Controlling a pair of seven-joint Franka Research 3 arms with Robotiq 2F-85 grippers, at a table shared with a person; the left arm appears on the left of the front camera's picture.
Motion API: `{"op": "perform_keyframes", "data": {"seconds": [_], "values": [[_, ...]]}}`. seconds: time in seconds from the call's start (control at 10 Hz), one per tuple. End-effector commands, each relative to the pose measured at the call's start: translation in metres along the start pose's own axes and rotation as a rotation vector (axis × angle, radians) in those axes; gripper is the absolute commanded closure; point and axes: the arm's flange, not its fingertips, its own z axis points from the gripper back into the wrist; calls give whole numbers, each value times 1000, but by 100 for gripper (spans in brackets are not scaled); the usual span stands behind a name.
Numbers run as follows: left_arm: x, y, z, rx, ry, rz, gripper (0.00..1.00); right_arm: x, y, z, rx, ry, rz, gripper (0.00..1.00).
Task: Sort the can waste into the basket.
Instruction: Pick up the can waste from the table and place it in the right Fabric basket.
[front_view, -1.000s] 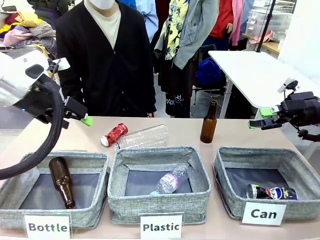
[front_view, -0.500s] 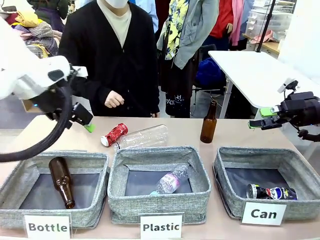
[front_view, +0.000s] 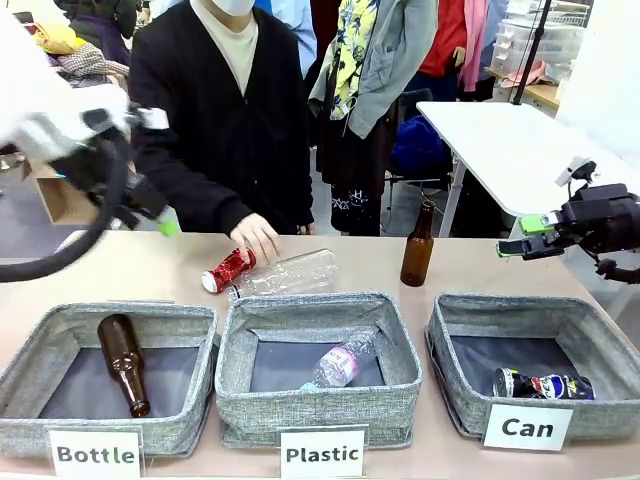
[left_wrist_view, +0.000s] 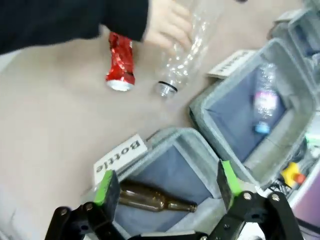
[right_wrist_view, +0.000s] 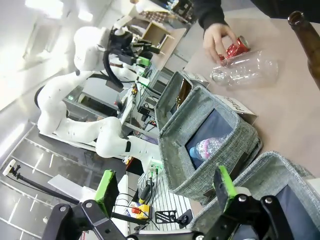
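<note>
The crushed red can (front_view: 228, 269) lies on the table behind the middle bin, also seen in the wrist views (left_wrist_view: 120, 62) (right_wrist_view: 236, 48). A person's hand (front_view: 255, 238) rests at it. The black can (front_view: 545, 385) lies inside the "Can" basket (front_view: 520, 310) at the right. My left gripper (front_view: 165, 222) hovers open, high over the table's left rear; below its fingers (left_wrist_view: 106, 187) is the Bottle bin. My right gripper (front_view: 525, 235) stands open over the table's right rear, above and behind the basket (right_wrist_view: 280, 175), its fingers (right_wrist_view: 224, 182) holding nothing.
A clear plastic bottle (front_view: 290, 272) lies beside the red can. A brown glass bottle (front_view: 417, 245) stands upright at the back. The "Bottle" bin (front_view: 110, 325) holds a brown bottle (front_view: 125, 362). The "Plastic" bin (front_view: 318, 310) holds a plastic bottle (front_view: 340, 362).
My left arm has shifted a little at the same height. The person's hand has come down onto the table at the red can. My right arm has stayed still.
</note>
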Motion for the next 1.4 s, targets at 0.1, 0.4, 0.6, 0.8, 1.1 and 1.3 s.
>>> {"op": "perform_keyframes", "data": {"seconds": [0.1, 0.4, 0.6, 0.8, 1.1, 1.3], "values": [[-97, 47, 80, -94, -157, 137, 0, 0, 2, 1, -6, 11, 21, 0], [-173, 110, 113, -256, -334, 315, 0, 0, 2, 1, -6, 11, 21, 0], [-219, 137, 115, -352, -443, 370, 0, 0, 2, 1, -6, 11, 21, 0], [-213, 144, 110, -361, -416, 360, 0, 0, 2, 1, -6, 11, 21, 0], [-158, 132, 103, -315, -373, 306, 0, 0, 2, 1, -6, 11, 21, 0], [-104, 121, 89, -302, -263, 211, 0, 0, 2, 1, -6, 11, 21, 0]]}}
